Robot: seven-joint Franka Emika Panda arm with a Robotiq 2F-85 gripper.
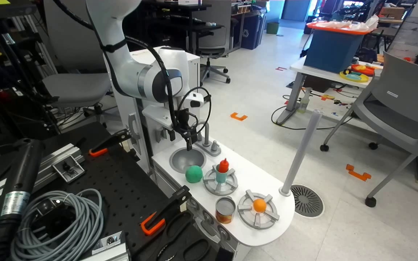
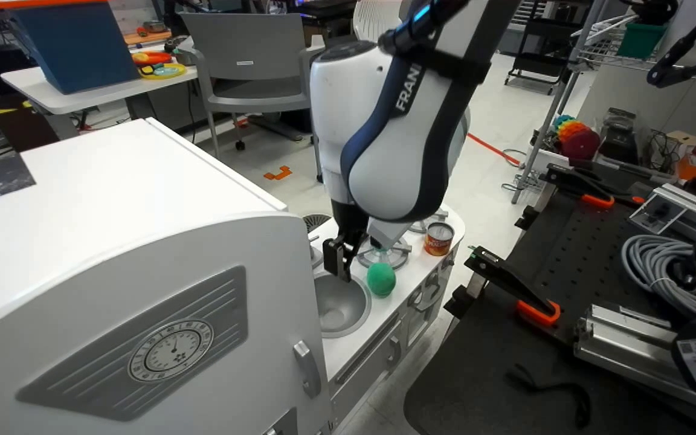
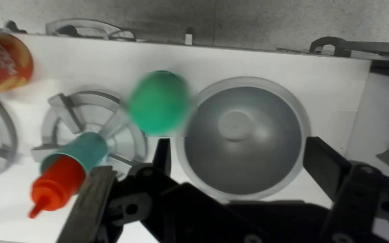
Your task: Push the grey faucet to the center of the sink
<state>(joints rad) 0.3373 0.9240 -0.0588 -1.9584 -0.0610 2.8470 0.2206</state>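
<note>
The grey faucet (image 1: 207,135) stands at the back edge of the sink, on the counter. Its spout is partly covered by my gripper and cables in that exterior view. The white unit and the arm mostly hide it in an exterior view (image 2: 316,257), and I cannot make it out in the wrist view. The round grey sink (image 1: 184,161) is set in the white counter; it also shows in an exterior view (image 2: 342,309) and the wrist view (image 3: 248,162). My gripper (image 3: 236,139) is open and empty above the sink, its fingers pointing down, close to the faucet.
A green ball (image 1: 194,174) sits beside the sink. A teal cup (image 1: 221,177) with a red bottle (image 1: 224,165) stands on the near burner. A can (image 1: 225,210) and an orange ball (image 1: 259,205) are farther along. The tall white unit (image 2: 142,199) borders the sink.
</note>
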